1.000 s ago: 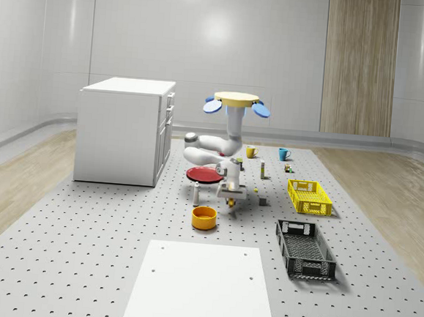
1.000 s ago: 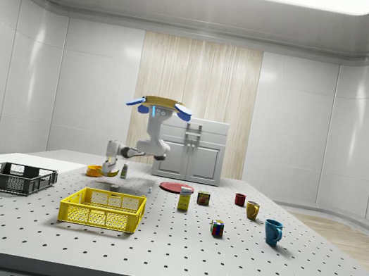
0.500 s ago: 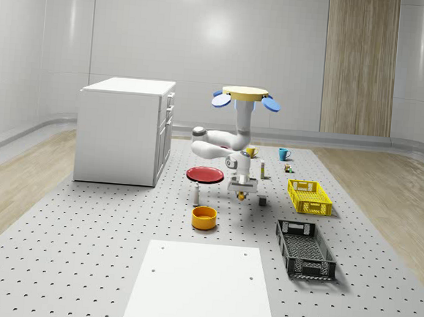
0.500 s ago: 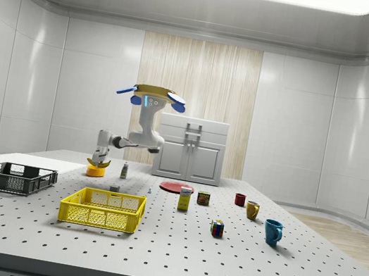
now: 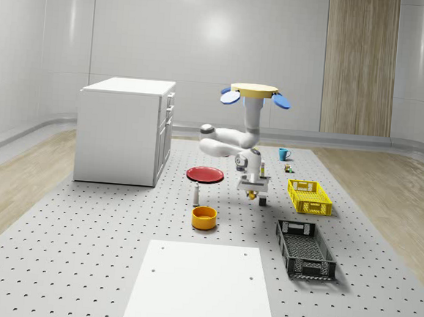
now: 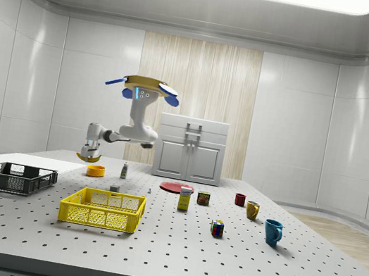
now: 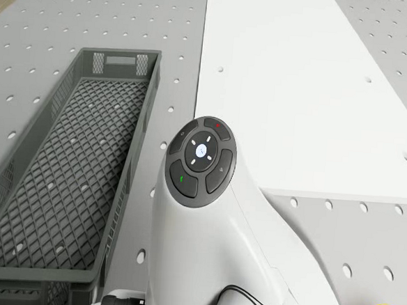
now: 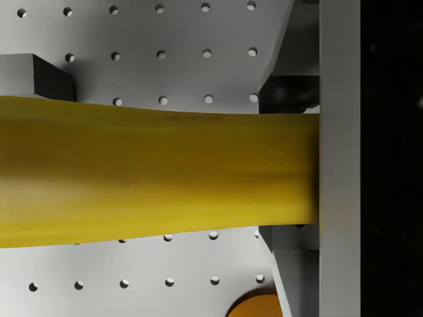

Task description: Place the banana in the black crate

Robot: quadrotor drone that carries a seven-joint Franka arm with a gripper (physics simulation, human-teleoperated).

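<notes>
- We see the banana point(image 8: 152, 172) clamped in the hand point(image 5: 255, 193), held in the air above the table point(image 5: 102, 253).
- The black crate point(image 5: 305, 248) lies nearby.
- The drone point(image 5: 254, 94) hovers over the table.

No readable text anywhere (strip at side view's lower edge too blurred to make out).

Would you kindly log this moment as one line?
phase: carry | drone: airborne over table | gripper: shut on banana | black crate: empty
</notes>
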